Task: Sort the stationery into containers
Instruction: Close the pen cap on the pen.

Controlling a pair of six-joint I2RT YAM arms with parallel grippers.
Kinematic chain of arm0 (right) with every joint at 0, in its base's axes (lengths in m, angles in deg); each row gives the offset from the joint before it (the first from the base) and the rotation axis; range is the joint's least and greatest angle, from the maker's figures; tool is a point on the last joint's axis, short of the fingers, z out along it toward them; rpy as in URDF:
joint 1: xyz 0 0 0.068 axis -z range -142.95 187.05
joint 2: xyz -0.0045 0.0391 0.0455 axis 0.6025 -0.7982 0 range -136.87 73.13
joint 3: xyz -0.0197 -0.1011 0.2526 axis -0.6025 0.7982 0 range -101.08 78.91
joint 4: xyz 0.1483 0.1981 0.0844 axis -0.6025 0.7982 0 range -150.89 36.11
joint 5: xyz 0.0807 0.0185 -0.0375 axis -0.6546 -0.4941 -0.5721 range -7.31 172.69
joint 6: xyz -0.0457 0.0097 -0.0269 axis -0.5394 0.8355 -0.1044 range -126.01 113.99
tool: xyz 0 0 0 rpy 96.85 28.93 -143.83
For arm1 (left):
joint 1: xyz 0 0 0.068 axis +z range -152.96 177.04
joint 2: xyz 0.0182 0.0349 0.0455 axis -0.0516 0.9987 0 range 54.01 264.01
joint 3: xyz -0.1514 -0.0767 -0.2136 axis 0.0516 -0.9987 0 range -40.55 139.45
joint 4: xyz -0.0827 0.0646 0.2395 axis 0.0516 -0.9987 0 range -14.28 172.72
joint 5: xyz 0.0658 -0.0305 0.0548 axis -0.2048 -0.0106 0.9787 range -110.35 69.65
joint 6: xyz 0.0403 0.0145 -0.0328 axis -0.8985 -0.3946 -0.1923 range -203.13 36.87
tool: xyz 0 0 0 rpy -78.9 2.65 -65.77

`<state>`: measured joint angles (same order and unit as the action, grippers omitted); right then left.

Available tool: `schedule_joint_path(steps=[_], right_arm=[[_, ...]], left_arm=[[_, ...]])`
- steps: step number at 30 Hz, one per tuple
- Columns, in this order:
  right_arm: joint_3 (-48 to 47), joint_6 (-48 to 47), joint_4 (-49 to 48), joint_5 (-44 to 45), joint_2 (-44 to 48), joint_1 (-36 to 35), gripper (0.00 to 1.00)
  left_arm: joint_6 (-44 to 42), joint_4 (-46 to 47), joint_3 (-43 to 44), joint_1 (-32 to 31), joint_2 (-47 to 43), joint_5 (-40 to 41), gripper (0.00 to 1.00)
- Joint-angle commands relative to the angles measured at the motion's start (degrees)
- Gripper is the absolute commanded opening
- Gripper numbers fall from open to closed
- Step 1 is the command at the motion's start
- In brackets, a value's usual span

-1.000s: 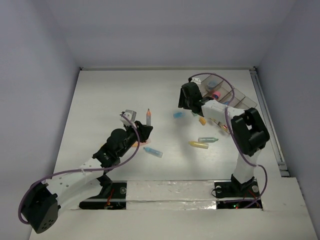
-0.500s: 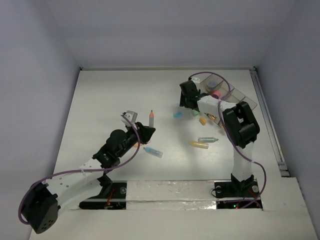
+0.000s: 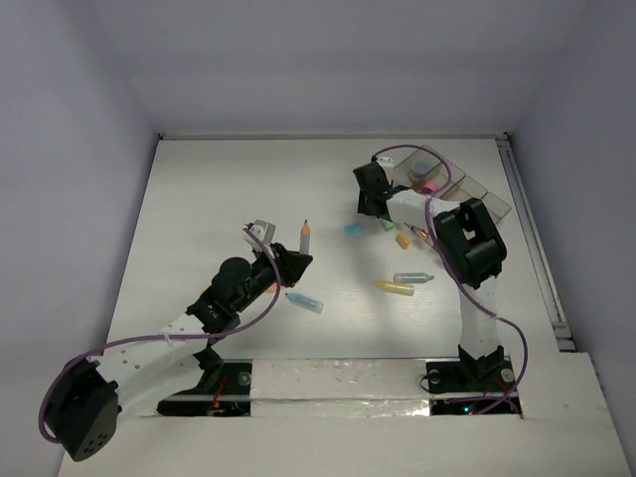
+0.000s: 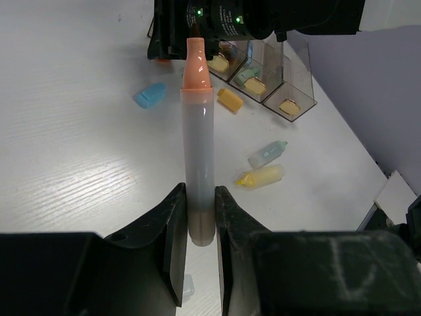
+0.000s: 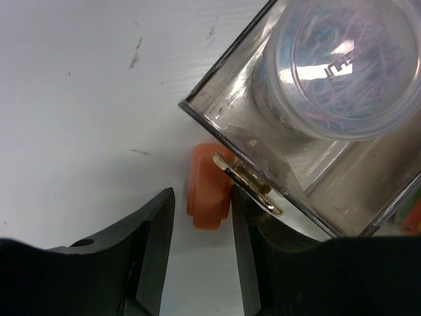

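Left gripper (image 4: 200, 224) is clamped shut on a marker (image 4: 198, 151) with an orange tip. The marker is held upright above the table (image 3: 199, 199), just at 9 o'clock of table centre. Right gripper (image 5: 200, 210) is part open, with its jaws set either side of an orange piece (image 5: 209, 187) that lies against a corner of the tray (image 5: 217, 99). A gap is seen at one finger, so nothing is gripped. The tray is placed at 2 o'clock on the table, and a round tub (image 5: 345, 66) of paper clips is seated in the compartment at that corner. Yellow marker (image 3: 395, 288) and pale green marker (image 3: 412, 277) are seen loose at 7 o'clock of the tray. Blue marker (image 3: 304, 301) is seen at 5 o'clock of the left gripper.
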<state>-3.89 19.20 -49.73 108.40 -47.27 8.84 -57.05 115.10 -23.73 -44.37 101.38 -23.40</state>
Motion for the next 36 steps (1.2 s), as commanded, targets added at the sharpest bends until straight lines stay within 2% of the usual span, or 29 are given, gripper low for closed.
schedule_joint_path(steps=[1, 3, 8, 10, 18, 25, 30, 36], right_arm=[[-1.57, -0.25, -1.93, 2.67, -1.33, -0.01, 0.46], [-1.04, -0.34, -2.37, 2.50, -1.33, -0.01, 0.46], [0.88, -0.16, -3.42, 0.92, -0.63, -0.01, 0.25], [4.29, -0.07, -5.00, -0.22, 1.64, -0.01, 0.20], [18.26, -0.87, -16.07, -1.89, 16.23, -5.45, 0.19], [28.48, 5.89, -27.06, -11.73, 31.00, -9.23, 0.20], [29.37, 8.97, -30.75, -11.83, 35.93, -12.83, 0.19], [30.51, 10.64, -32.60, -15.34, 39.01, -15.12, 0.19]], left_arm=[[0.72, 4.62, -0.56, 0.19, 0.96, -2.13, 0.00], [0.72, 5.06, -0.56, 0.19, 1.67, -2.40, 0.00], [0.63, 5.24, -0.47, 0.19, 2.28, -2.49, 0.00], [0.63, 5.32, -0.47, 0.19, 2.55, -2.58, 0.00], [0.63, 7.25, 0.23, -0.42, 6.49, -4.07, 0.00], [1.42, 12.17, 1.90, -4.73, 12.91, -6.62, 0.00], [3.97, 14.11, 3.57, -5.97, 17.22, -6.36, 0.00], [5.73, 14.55, 4.71, -5.97, 17.05, -3.64, 0.00]])
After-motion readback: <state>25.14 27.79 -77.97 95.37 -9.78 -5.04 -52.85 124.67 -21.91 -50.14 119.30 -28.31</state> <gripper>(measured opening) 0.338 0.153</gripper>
